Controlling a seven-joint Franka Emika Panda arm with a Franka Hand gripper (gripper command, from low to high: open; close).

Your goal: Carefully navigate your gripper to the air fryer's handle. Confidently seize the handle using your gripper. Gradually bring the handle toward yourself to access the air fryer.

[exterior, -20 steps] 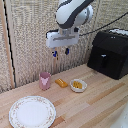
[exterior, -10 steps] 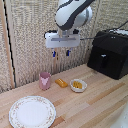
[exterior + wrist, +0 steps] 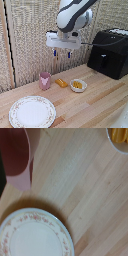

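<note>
Handle (image 3: 102, 61) contact is not yet occurring; we are holding the gripper (image 3: 63, 54) well apart from the air fryer (image 3: 111, 52). Its fingers are sitting apart, gripping nothing, so approach, grasp and pull are all remaining.

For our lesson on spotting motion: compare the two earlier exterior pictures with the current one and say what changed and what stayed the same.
The claw has clearly turned. The claw hangs above the table at nearly the same spot, perhaps shifted very slightly; it holds nothing and is well short of the air fryer and its handle. The pink cup, the small bowl, the orange piece and the floral plate lie as before.
</note>
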